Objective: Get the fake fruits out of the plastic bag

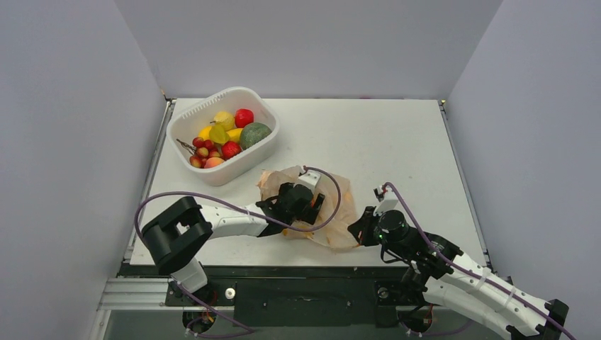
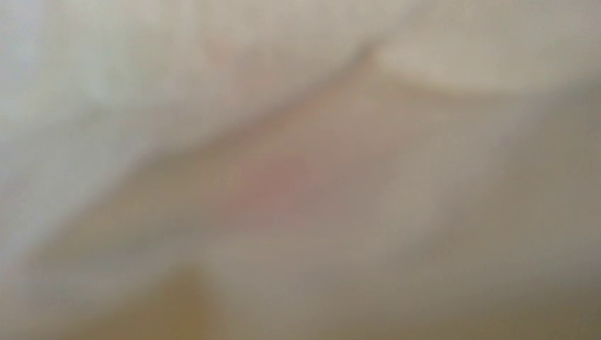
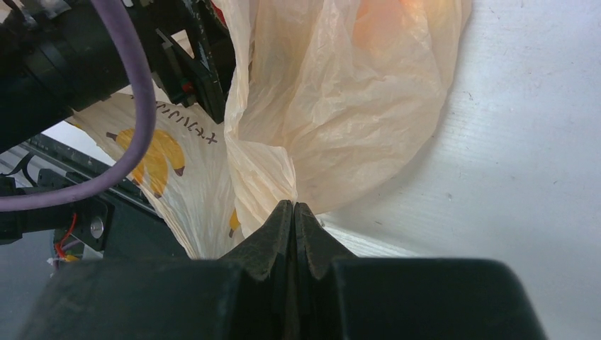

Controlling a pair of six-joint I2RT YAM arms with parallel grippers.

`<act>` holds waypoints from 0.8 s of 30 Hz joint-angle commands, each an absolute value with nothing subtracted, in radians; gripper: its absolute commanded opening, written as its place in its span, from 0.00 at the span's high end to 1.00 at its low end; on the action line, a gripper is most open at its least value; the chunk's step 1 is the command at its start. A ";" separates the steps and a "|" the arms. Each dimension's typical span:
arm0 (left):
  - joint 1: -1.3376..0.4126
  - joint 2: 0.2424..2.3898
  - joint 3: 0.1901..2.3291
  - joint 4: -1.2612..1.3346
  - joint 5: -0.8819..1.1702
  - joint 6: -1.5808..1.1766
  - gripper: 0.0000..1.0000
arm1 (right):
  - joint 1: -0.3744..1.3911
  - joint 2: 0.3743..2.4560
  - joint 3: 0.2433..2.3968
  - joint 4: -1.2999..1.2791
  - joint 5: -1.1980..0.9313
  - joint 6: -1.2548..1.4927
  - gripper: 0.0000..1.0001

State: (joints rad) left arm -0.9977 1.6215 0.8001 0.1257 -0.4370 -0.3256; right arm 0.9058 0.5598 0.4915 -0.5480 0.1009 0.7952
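The plastic bag (image 1: 339, 212) lies crumpled near the table's front edge, pale peach with orange prints. My left gripper (image 1: 303, 204) is pushed into its mouth, and its fingers are hidden by the film. The left wrist view shows only blurred bag film (image 2: 425, 142) with a reddish smear and a yellowish smear. My right gripper (image 3: 293, 207) is shut on the bag's edge (image 3: 273, 177) at the bag's right end (image 1: 360, 228). An orange fake fruit (image 3: 383, 21) glows through the bag. Other fake fruits (image 1: 224, 134) lie in the basket.
A white basket (image 1: 264, 106) stands at the back left with several fruits and a dull dark-green round fruit (image 1: 255, 134). The left arm's purple cable (image 1: 333, 195) loops over the bag. The table's front edge (image 1: 283, 265) is close to the bag.
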 commanded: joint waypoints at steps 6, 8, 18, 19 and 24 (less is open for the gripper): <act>-0.999 1.560 0.908 0.054 -0.393 -0.370 0.81 | 0.913 0.562 0.522 -0.537 0.156 0.797 1.00; -0.998 1.503 0.910 0.020 -0.368 -0.414 0.96 | 0.913 0.569 0.529 -0.532 0.182 0.797 1.00; -0.906 1.232 0.914 -0.067 0.215 -0.591 1.00 | 0.847 0.628 0.620 -0.545 0.454 0.825 1.00; -0.898 1.218 0.919 -0.066 0.253 -0.604 1.00 | 0.830 0.654 0.639 -0.552 0.452 0.820 1.00; -0.848 1.131 1.046 -0.107 0.403 -0.598 1.00 | 0.710 0.713 0.675 -0.558 0.405 0.778 1.00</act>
